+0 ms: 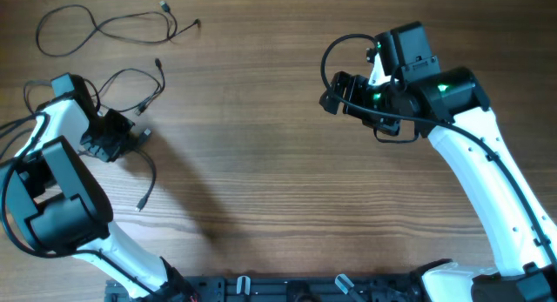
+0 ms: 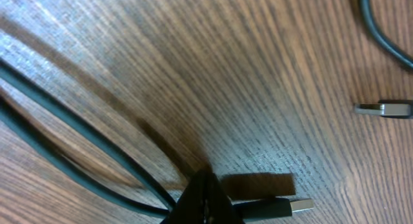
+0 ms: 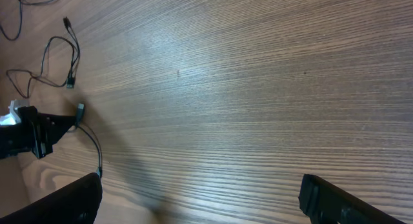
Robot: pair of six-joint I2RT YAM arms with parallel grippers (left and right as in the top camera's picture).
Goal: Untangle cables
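From overhead, the cables [image 1: 104,28] lie around 10 o'clock on the table [image 1: 278,189]: one is loose along the far edge, one is looped below it, and one trails toward 6 o'clock from my left gripper [image 1: 130,138]. My right gripper [image 1: 329,93] hangs at 1 o'clock, well apart from them. In my left wrist view, my left fingers [image 2: 203,201] are pressed together at 6 o'clock, pinching a cable whose plug [image 2: 284,206] sticks out toward 3 o'clock. A second plug [image 2: 386,109] lies at 3 o'clock. In my right wrist view, my right fingers [image 3: 64,201] are spread wide above the table, with the cables at 10 o'clock.
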